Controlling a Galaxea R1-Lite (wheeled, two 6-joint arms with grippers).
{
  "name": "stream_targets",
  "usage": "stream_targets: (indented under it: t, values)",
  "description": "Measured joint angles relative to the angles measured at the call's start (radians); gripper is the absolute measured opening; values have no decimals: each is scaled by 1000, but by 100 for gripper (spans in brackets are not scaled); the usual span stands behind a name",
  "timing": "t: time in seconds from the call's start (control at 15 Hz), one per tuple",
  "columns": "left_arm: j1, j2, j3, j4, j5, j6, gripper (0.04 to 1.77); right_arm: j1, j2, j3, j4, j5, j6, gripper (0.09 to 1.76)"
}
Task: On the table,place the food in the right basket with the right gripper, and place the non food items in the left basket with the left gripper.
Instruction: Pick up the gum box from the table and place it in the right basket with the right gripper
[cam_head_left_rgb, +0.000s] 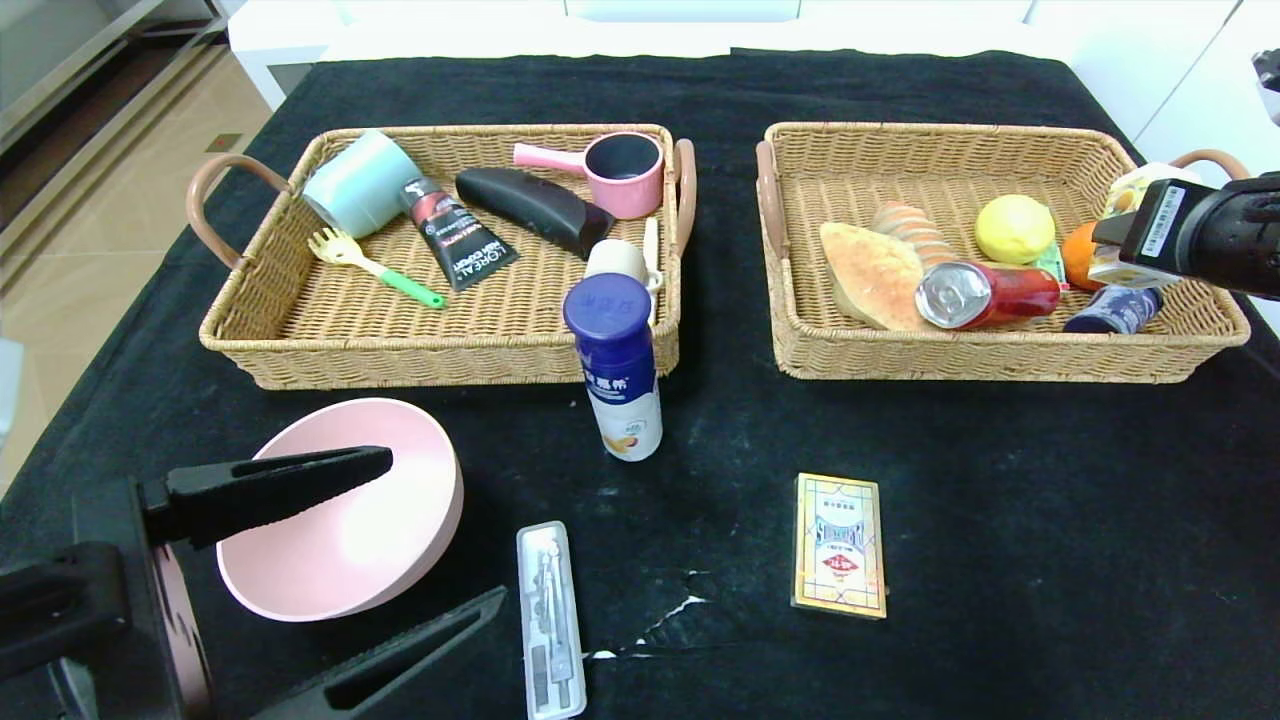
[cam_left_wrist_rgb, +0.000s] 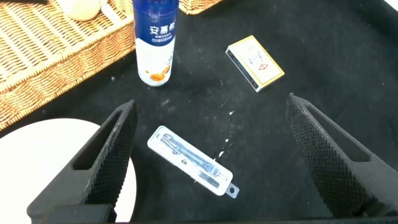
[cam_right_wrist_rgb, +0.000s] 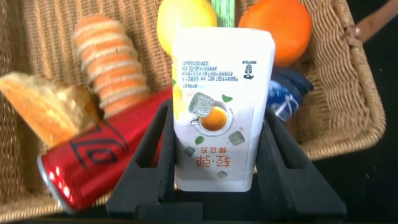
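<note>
- Bright, even light is falling from above, washing the white surfaces behind the bench (cam_head_left_rgb: 1000, 560) almost blank.
- Shadows are lying short and soft; the black cloth is swallowing most of them.
- Glare is glinting off the can (cam_head_left_rgb: 985, 294) top and the pink bowl (cam_head_left_rgb: 345, 505) inner wall.
- The left gripper (cam_head_left_rgb: 400, 560) is looming soft and out of focus in the head view.
- The carton (cam_right_wrist_rgb: 221, 109) print is showing slightly blurred in the right wrist view.
</note>
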Motion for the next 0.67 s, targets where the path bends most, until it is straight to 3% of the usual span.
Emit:
stream_targets:
  t: [0.67]
  values:
    - [0, -2, 0, 1, 0, 1, 172, -49, 86, -2, -87, 0, -26, 82]
